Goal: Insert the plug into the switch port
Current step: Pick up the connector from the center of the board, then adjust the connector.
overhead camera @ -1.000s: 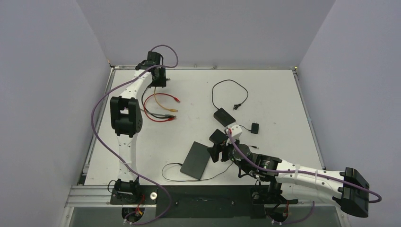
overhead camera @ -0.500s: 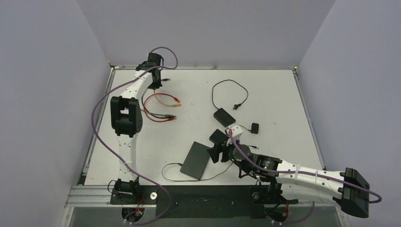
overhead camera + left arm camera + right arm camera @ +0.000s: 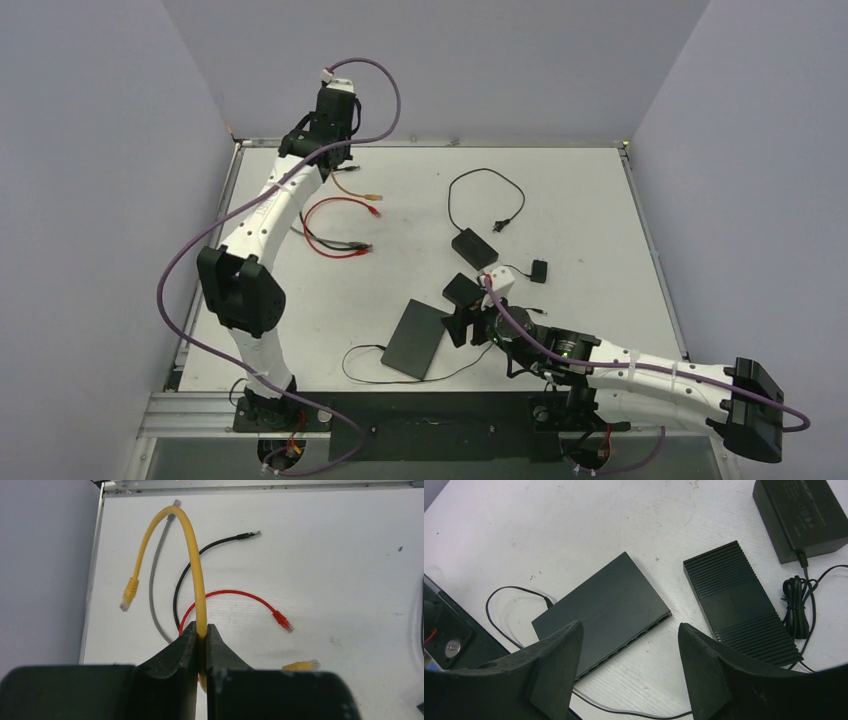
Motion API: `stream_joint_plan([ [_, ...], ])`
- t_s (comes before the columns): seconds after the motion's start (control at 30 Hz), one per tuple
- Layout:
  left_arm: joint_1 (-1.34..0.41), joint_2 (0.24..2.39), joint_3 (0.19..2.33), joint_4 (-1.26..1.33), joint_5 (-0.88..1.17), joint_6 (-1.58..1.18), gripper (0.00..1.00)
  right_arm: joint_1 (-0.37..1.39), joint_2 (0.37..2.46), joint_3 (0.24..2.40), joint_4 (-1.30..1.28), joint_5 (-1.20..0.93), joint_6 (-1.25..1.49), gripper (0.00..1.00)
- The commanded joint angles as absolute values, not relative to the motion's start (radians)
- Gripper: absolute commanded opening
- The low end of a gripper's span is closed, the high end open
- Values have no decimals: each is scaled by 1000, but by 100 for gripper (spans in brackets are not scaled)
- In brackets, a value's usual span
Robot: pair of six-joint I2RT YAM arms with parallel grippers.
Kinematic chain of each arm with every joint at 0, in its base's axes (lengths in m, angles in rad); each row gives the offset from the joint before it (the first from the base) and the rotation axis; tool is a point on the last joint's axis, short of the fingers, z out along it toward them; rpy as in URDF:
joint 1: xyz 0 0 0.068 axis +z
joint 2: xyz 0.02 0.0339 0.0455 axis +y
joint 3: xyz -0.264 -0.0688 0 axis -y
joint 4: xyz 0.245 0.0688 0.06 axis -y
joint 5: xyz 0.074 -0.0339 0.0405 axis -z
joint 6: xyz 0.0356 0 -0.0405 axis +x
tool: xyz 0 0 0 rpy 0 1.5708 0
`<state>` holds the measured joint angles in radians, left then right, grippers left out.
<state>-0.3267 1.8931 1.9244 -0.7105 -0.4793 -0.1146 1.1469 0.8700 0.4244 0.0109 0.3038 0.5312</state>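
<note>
L arm [image 3: 262, 215] is showing white link shells w/ a bulky blk joint housing [image 3: 240, 292] partway along and a blk wrist section at its end. L purple cable [image 3: 172, 280] is looping loosely beside it, carrying a white tag near the wrist. R arm [image 3: 640, 375] is wearing the same white shells, w/ a blk block [image 3: 755, 412] at one joint and R purple cable [image 3: 600, 362] running over it. L fingers [image 3: 186, 647] are reading matte blk and wedge-shaped; R fingers [image 3: 555, 666] are matte blk and wedge-shaped too. Blk bases [image 3: 262, 397] at the near edge of the bench [image 3: 580, 200] are trailing thin red wires [image 3: 292, 447].

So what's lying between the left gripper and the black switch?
The top view shows a loose red cable and a black cable lying between the left gripper and the switch, then bare table.
</note>
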Motion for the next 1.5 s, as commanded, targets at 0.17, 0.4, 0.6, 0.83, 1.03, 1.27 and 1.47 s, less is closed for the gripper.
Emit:
stream_joint_plan([
  [0.17,-512,1664,1847,-719,-531,-109,0,1154,739,543,-156,439,511,65],
  [0.4,-598,1489,1760,-766,-390,-179,0,1154,619,624,-284,496,477,66],
  [0.6,-620,1282,1580,-699,-159,-284,0,1152,530,659,-351,536,497,66],
  [0.83,-637,1042,1350,-613,31,-343,0,1150,572,712,-362,553,550,67],
  [1.03,-647,863,1179,-565,198,-356,0,1128,641,774,-323,498,621,67],
  [1.27,-649,708,1025,-496,370,-451,0,1120,703,802,-194,339,586,66],
  [1.47,-648,646,974,-460,530,-551,0,1124,780,812,-142,209,466,65],
])
